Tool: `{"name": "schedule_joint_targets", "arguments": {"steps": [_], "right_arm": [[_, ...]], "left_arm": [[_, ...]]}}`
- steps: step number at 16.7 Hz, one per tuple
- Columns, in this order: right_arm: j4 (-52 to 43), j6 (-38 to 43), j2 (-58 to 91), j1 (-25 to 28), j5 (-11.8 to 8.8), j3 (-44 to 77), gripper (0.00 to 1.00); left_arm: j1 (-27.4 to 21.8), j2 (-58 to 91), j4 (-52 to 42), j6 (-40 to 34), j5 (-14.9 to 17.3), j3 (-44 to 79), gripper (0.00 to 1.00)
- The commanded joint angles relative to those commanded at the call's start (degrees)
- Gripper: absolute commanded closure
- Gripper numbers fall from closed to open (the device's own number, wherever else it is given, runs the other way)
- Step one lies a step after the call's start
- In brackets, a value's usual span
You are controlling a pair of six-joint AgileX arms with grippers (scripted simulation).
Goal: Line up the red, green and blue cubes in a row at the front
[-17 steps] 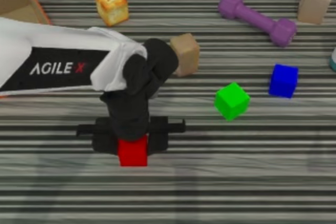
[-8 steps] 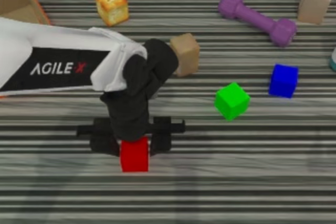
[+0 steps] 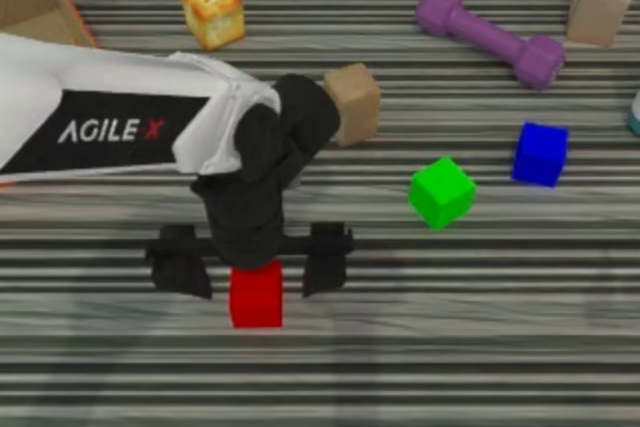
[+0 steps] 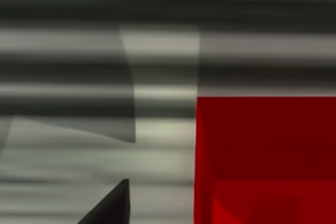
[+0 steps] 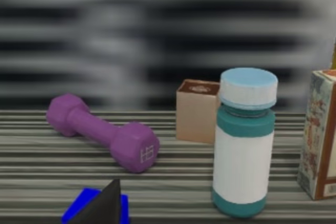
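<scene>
Near the front of the surface [image 3: 480,367], left of the middle, sits the red cube [image 3: 256,294]. The left tool [image 3: 256,269] hangs over it, spread wide and letting go. One cube looks placed. Farther back to the right wait the green cube [image 3: 441,192] and blue cube [image 3: 540,154], both unmoved.

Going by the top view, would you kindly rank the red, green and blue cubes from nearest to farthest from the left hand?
1. Red cube: between the open fingers of the left hand, at the front left.
2. Green cube: to the hand's right, mid-table.
3. Blue cube: farther right, beyond the green one.
</scene>
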Motion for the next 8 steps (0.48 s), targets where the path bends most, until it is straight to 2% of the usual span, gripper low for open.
{"name": "schedule_joint_targets", "arguments": {"steps": [5,8], "right_arm": [[0.0,0.0,0.0,0.0,0.0,0.0,0.0],[0.0,0.0,0.0,0.0,0.0,0.0,0.0]], "left_arm": [[-0.1,-0.33,-0.99,0.01,-0.01,0.85,0.0],[0.3,-2.38,-6.94,-0.28,0.0,4.39,0.0]]}}
